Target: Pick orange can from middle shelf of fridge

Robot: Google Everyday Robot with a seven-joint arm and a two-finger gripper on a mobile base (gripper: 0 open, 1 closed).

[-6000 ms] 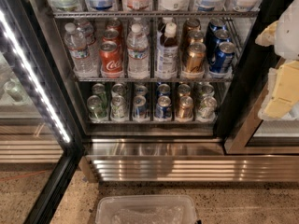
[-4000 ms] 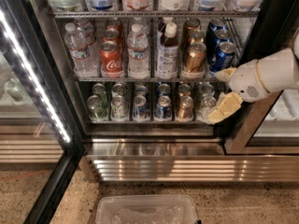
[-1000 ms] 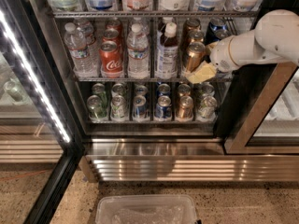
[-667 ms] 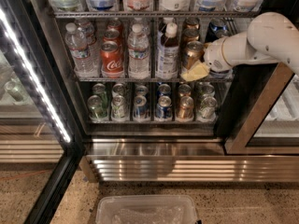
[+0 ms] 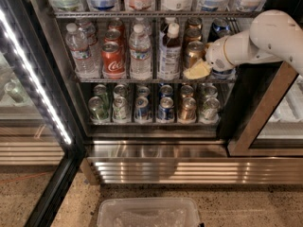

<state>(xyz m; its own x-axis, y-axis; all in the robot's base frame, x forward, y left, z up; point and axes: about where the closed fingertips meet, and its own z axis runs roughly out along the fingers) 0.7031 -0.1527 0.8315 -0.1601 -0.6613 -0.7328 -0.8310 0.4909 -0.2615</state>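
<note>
The fridge stands open in front of me, with a ribbed steel base. On the middle shelf the front orange can stands right of a brown bottle, with more orange cans behind it. My gripper reaches in from the right on a white arm. Its cream fingers sit at the lower right side of the front orange can, touching or nearly touching it. A blue can to the right is mostly hidden behind my wrist.
A red Coca-Cola can and water bottles stand left on the same shelf. Small cans fill the rack below. The LED strip runs along the open door at left. A clear plastic bin lies on the floor.
Over six seconds my arm came in from the right, came down to the middle shelf and moved left to the front orange can.
</note>
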